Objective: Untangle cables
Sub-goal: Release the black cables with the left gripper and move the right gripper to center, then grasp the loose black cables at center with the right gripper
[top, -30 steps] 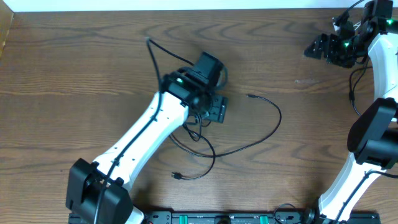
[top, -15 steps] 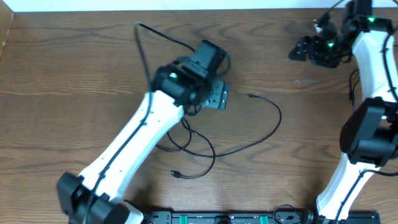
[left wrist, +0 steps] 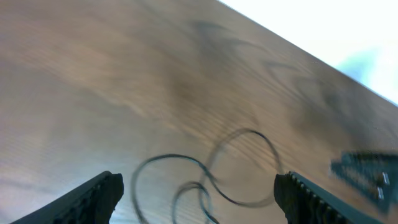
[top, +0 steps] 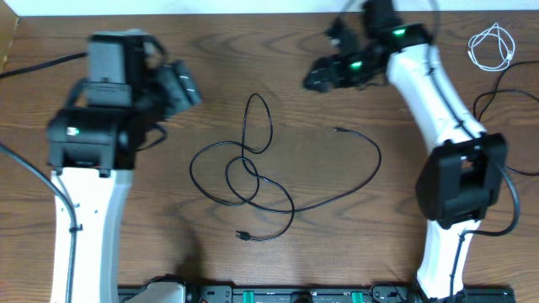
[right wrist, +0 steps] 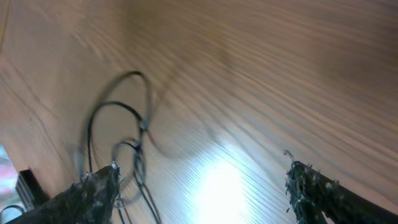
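A thin black cable (top: 253, 181) lies in several overlapping loops mid-table, with one plug end (top: 241, 237) near the front and another (top: 337, 130) to the right. A small coiled white cable (top: 493, 46) lies at the far right. My left gripper (top: 187, 84) is open and empty, up at the left, apart from the loops; its wrist view shows the loops (left wrist: 205, 180) between its fingers (left wrist: 102, 193). My right gripper (top: 318, 77) is open and empty at the back centre, above the table; the loops (right wrist: 134, 134) show in its wrist view.
Thicker black arm cords trail at the left edge (top: 25, 71) and the right edge (top: 493, 93). A black rail (top: 295, 295) runs along the table's front edge. The table's back edge meets a white wall.
My left arm has pulled away up and left off the black cable, leaving it lying in open loops. My right arm has swung left from the far right corner toward the back centre.
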`<state>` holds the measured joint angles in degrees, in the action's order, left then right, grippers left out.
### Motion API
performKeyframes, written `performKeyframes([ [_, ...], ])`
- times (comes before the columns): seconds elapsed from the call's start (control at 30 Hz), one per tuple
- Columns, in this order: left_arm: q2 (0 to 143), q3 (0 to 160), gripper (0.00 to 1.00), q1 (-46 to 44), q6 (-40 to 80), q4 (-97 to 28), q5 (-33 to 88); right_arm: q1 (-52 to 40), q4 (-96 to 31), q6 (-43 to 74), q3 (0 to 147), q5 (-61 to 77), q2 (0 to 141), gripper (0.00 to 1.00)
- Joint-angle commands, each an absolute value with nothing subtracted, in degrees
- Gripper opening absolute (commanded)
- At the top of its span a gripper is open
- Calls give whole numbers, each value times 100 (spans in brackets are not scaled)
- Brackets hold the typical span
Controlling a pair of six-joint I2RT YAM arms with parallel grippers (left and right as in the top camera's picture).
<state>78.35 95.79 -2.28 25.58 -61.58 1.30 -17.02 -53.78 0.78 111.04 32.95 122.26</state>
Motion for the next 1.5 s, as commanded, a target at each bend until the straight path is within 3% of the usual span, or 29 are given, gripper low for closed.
performKeyframes([
  [0.0, 7948, 9618, 83, 298, 2733, -6276, 242, -2276, -5135, 661, 11163, 2561, 12208, 86],
  [0.17, 8152, 9616, 83, 832, 2502, -6423, 226, -2921, -4654, 908, 11163, 2248, 12492, 84],
  [0.33, 8427, 9614, 83, 1284, 2493, -6665, 231, -3129, -4423, 1448, 11163, 2091, 12864, 71],
  [0.5, 8654, 9612, 83, 1441, 2443, -6788, 231, -3107, -4410, 1516, 11166, 2126, 12975, 41],
  [0.53, 8689, 9612, 83, 1441, 2399, -6785, 228, -3098, -4407, 1503, 11172, 2137, 12945, 31],
  [0.6, 8733, 9612, 83, 1441, 2383, -6770, 231, -3068, -4418, 1400, 11174, 2154, 12849, 2],
  [0.9, 8809, 9612, 83, 1441, 2381, -6694, 231, -2204, -5360, 1061, 11177, 1249, 11489, 1],
  [1.17, 8812, 9612, 83, 1441, 2255, -6523, 231, -749, -6208, 303, 11292, 886, 10794, 1],
  [1.47, 8823, 9585, 83, 1439, 2257, -6510, 231, -1153, -7288, -204, 11308, -635, 10886, 1],
])
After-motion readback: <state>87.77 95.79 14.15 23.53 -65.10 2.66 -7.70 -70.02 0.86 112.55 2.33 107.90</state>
